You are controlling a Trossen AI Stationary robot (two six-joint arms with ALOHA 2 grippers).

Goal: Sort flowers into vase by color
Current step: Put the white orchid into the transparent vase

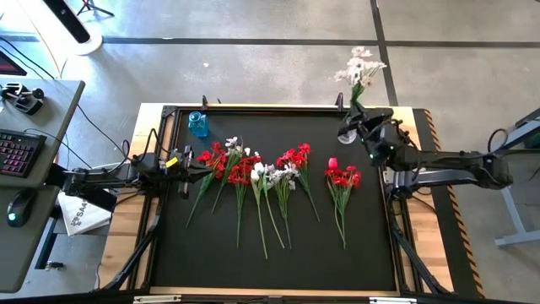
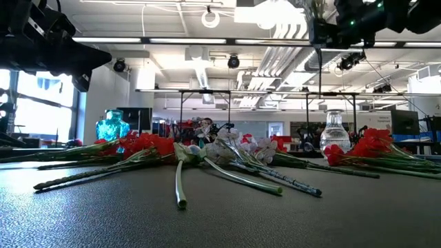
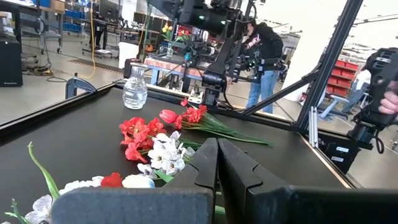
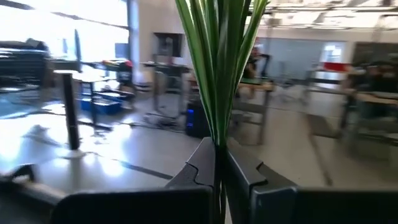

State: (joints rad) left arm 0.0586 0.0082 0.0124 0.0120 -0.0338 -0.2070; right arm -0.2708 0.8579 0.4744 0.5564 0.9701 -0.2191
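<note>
Front strip of black mat [image 1: 278,262] bare. Mid-mat: red/white flowers [image 1: 261,181] in a row, stems toward front edge. L gripper [image 1: 187,162] at left end of row, fingers together. R gripper [image 1: 353,127] near far right corner, clamped on white bunch [image 1: 359,69], blooms out past far edge.

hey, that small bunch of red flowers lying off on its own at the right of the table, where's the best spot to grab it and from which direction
Probably take the right-hand red bunch by its stems just below the blooms, coming straight down from above. The stems lie flat on the table and are only a little spread there, before they draw together toward the near edge, so one claw closing across them should gather them all.
</note>
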